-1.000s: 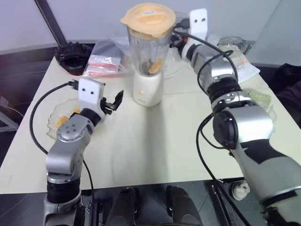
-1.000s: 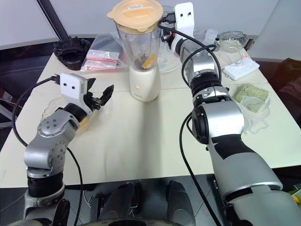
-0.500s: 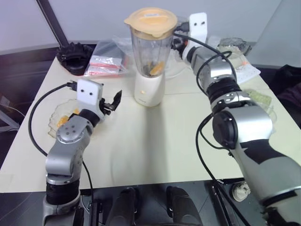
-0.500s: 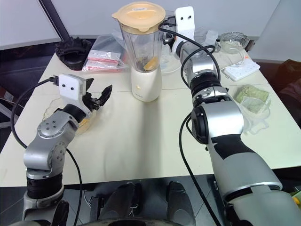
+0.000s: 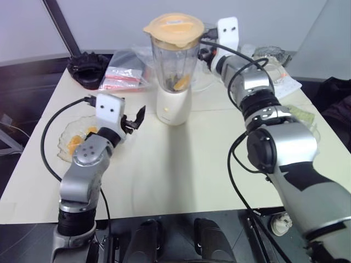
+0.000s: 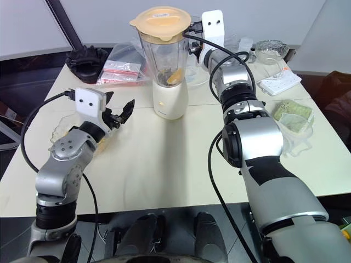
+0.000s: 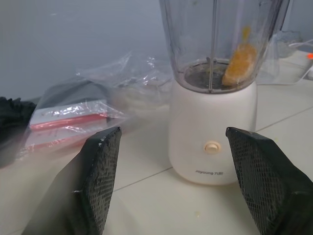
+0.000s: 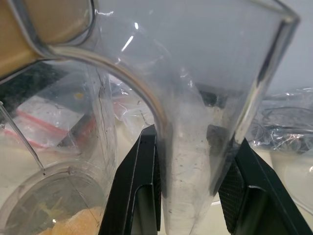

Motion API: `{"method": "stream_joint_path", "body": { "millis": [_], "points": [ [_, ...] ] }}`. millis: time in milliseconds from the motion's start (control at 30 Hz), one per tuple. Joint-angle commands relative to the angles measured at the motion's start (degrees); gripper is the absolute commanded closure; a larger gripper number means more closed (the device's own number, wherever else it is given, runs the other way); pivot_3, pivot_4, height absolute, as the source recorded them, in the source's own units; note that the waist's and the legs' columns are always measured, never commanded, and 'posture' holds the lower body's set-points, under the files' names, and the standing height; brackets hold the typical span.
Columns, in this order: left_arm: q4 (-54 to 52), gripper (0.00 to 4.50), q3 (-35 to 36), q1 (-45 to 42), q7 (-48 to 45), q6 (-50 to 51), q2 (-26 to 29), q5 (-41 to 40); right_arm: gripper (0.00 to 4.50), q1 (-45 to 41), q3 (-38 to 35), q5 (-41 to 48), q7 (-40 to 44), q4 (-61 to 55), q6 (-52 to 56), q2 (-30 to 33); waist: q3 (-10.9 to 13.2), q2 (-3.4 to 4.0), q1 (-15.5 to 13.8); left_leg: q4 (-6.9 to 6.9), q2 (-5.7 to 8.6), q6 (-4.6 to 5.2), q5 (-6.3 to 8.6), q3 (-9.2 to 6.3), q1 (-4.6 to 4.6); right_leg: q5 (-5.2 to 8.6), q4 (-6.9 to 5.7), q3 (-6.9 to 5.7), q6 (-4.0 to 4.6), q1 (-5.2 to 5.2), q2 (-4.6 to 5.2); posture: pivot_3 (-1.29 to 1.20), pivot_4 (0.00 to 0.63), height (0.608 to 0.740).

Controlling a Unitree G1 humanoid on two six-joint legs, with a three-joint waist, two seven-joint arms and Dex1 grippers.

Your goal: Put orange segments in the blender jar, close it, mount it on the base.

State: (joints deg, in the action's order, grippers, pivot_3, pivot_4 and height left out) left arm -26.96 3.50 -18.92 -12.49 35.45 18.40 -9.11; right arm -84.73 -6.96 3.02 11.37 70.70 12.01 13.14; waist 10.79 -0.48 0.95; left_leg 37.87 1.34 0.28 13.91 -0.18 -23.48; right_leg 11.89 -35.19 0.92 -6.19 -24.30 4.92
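The blender jar (image 5: 174, 60) stands upright on the cream-white base (image 5: 174, 107) at the back middle of the table, with a pale orange lid (image 5: 174, 30) on top. Orange segments (image 7: 239, 63) lie at the jar's bottom by the blades. My right gripper (image 5: 205, 52) reaches in from the right and is shut on the jar's clear handle (image 8: 188, 147), one black finger (image 8: 142, 181) on each side. The left gripper (image 5: 134, 118) hovers open and empty to the left of the base, pointing at it. More orange segments (image 5: 74, 143) rest on a clear plate (image 5: 64, 156) at the left.
A black ridged round part (image 5: 88, 66) and plastic bags (image 5: 123, 74) lie at the back left. At the back right are a glass bowl (image 6: 271, 46), a white power strip (image 6: 279, 82) and a clear container with something green (image 6: 293, 115). Cables trail from both wrists.
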Motion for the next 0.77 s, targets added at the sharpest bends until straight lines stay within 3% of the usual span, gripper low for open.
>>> {"method": "stream_joint_path", "body": {
  "millis": [33,167,333,433,500,633,767],
  "points": [
    [-0.3,0.86,0.2,-1.5,-0.5,-1.6,-0.3,-0.6,2.18,2.2,1.4,-2.4,-1.7,2.0,0.7,-0.2,0.0,-0.08,0.0,-0.01,0.0,0.0,0.0,0.0,0.0,0.0,0.0,0.0,0.0,0.0,0.0,0.0,0.15,0.74],
    [0.0,0.86,0.3,-1.5,-1.1,-1.6,-1.0,-1.9,0.11,2.9,1.5,-3.3,-3.6,1.4,-0.2,0.2,0.0,-0.04,0.2,-0.01,-0.01,0.0,0.0,0.06,-0.06,0.0,0.01,0.04,0.0,-0.08,0.02,0.0,0.15,0.74],
    [0.7,0.86,-0.1,-1.7,-1.9,-1.7,-1.5,-2.8,0.05,6.2,2.1,-4.0,-4.4,-2.3,0.3,0.6,0.0,-0.02,0.5,-0.16,-0.04,0.0,0.0,0.07,-0.11,-0.1,0.01,0.04,-0.18,-0.23,-0.02,0.0,0.15,0.74],
    [1.0,0.86,-0.4,-1.7,-2.5,-1.6,-1.7,-3.4,0.05,11.7,3.6,-4.7,-3.3,-10.1,3.6,0.4,0.0,-0.04,0.4,-0.24,-0.09,0.0,0.0,0.04,-0.09,-0.11,0.01,0.03,-0.19,-0.23,-0.09,0.0,0.15,0.74],
    [1.0,0.86,-0.6,-1.3,-3.0,-1.3,-1.8,-3.9,0.05,20.2,5.3,-4.8,-1.5,-23.8,9.0,0.6,0.0,-0.06,0.2,-0.28,-0.11,0.0,0.0,0.04,-0.08,-0.1,0.03,0.04,-0.19,-0.23,-0.12,0.0,0.15,0.74],
    [0.8,0.86,-1.4,1.1,-4.7,-0.1,-1.9,-5.5,0.05,45.5,7.9,-1.6,4.4,-61.6,17.1,2.1,0.0,-0.07,-0.5,-0.46,-0.09,0.0,0.0,-0.09,-0.11,-0.08,0.1,-0.01,-0.21,-0.22,-0.09,0.0,0.15,0.74],
    [1.5,0.86,-2.4,3.1,-6.9,1.4,-1.2,-6.6,0.05,61.5,5.0,1.1,7.1,-78.2,16.7,4.5,0.0,-0.05,-0.1,-0.55,-0.04,0.01,0.0,0.06,-0.21,-0.09,0.17,0.06,-0.24,-0.37,-0.04,0.0,0.15,0.74]
  ]
}}
